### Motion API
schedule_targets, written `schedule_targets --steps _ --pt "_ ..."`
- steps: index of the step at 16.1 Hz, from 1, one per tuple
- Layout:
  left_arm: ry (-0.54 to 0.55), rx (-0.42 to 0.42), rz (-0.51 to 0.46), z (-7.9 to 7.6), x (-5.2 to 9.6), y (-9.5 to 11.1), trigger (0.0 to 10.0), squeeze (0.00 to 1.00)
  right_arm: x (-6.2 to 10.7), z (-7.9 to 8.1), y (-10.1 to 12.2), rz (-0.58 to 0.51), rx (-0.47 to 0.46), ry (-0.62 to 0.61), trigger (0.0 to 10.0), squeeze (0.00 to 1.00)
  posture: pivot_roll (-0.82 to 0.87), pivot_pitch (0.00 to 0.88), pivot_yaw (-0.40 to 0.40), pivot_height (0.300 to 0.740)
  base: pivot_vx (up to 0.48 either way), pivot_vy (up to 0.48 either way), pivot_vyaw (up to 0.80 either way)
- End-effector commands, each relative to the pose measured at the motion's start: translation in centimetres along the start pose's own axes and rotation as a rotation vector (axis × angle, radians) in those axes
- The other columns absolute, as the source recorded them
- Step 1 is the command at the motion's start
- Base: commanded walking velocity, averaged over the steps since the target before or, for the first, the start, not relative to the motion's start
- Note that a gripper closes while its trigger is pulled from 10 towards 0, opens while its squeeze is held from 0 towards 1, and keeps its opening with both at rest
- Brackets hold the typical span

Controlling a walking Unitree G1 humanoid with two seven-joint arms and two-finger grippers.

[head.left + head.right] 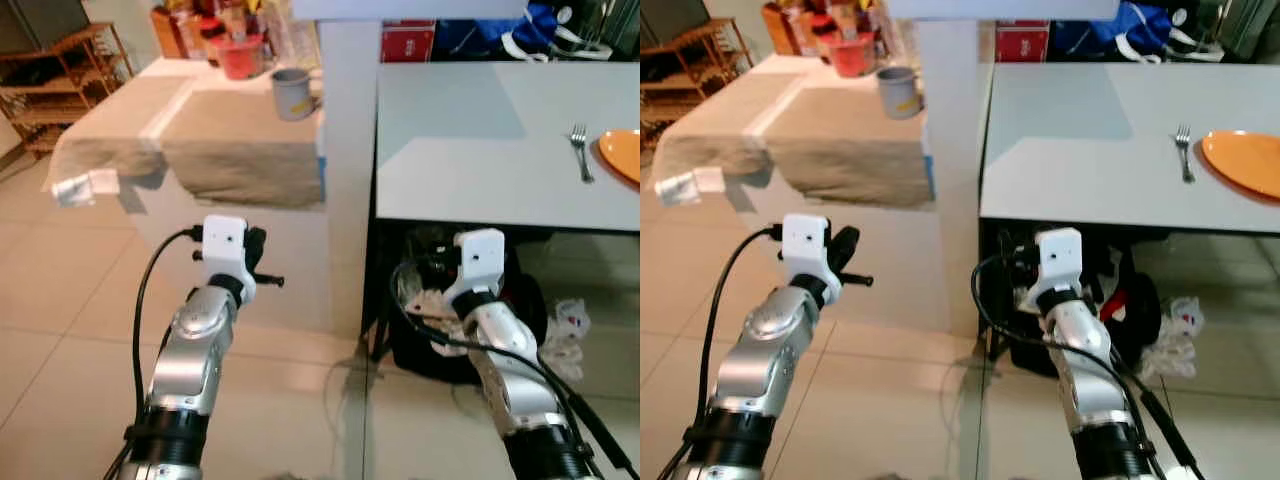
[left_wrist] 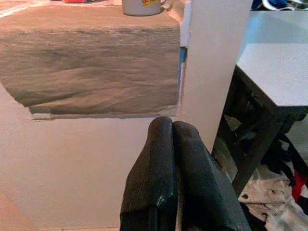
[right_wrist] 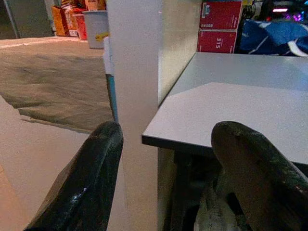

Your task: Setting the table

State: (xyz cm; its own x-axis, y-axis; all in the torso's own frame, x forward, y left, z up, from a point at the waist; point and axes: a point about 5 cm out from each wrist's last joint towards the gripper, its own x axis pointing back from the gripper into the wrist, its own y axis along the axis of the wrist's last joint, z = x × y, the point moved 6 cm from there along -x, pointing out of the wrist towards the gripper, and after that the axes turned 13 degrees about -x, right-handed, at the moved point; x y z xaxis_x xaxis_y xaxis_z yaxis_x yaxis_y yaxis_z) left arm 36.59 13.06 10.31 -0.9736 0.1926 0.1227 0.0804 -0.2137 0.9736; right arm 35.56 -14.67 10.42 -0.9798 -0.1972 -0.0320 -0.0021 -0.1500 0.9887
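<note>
While plate point(image 1: 622, 155) is cut off | fork point(image 1: 580, 152) beside | left gripper point(image 2: 172, 126) pressed together | right gripper point(image 3: 166, 159) spread

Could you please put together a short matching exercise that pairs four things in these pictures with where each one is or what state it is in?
Things:
1. fork
2. orange plate
3. grey mug
4. left gripper

Places or states:
A. on the cloth-covered counter, near its corner
B. at the far right edge of the grey table
C. fingers pressed shut, holding nothing
D. on the grey table, just left of the plate

Pairs: 1-D, 2-B, 3-A, 4-C
</note>
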Motion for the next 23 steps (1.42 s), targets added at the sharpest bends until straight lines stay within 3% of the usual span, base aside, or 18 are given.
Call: schedule_targets --steps 1,18,23 --pt "0.005 -0.015 -0.017 0.1 -0.2 0.6 10.0 0.0 0.0 -0.1 0.4 -0.01 0.011 -0.001 10.0 0.0 -0.15 0.0 0.084 0.736 0.289 0.382 0.0" --pt "-0.009 -0.034 -0.033 -0.3 -0.3 1.4 10.0 0.0 0.4 0.2 -0.2 0.002 0.001 0.001 10.0 0.0 -0.14 0.0 0.087 0.736 0.36 0.315 0.0" --pt "-0.034 -0.07 -0.045 -0.7 -0.6 1.8 10.0 0.0 0.4 0.5 -0.2 0.0 0.01 0.012 10.0 0.0 -0.14 0.0 0.086 0.736 0.445 0.0 0.0"
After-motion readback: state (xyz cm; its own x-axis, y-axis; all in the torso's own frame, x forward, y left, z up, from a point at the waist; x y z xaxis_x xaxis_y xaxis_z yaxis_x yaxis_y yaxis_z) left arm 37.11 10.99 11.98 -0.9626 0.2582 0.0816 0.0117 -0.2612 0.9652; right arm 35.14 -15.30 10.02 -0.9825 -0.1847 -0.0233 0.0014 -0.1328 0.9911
